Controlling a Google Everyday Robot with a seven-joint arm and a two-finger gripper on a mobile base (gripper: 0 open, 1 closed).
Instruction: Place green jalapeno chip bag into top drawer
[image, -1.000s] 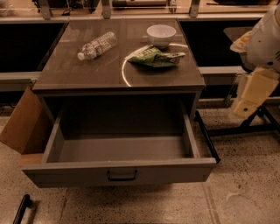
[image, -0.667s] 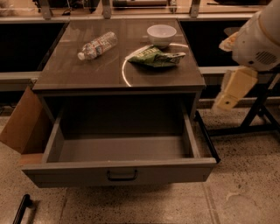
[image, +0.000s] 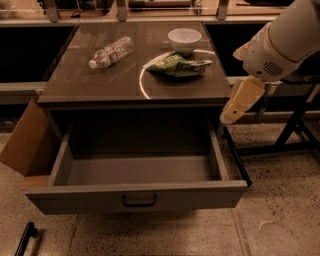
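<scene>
Tool near open top drawer, green jalapeno chip bag on cabinet

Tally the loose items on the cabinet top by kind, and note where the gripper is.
Clear plastic water bottle, lying on its side: 1
White round bowl: 1
Crumpled green jalapeno chip bag: 1
Total: 3
The gripper hangs right of the cabinet, beside the open grey metal top drawer.

A water bottle lies left of the white bowl.
</scene>
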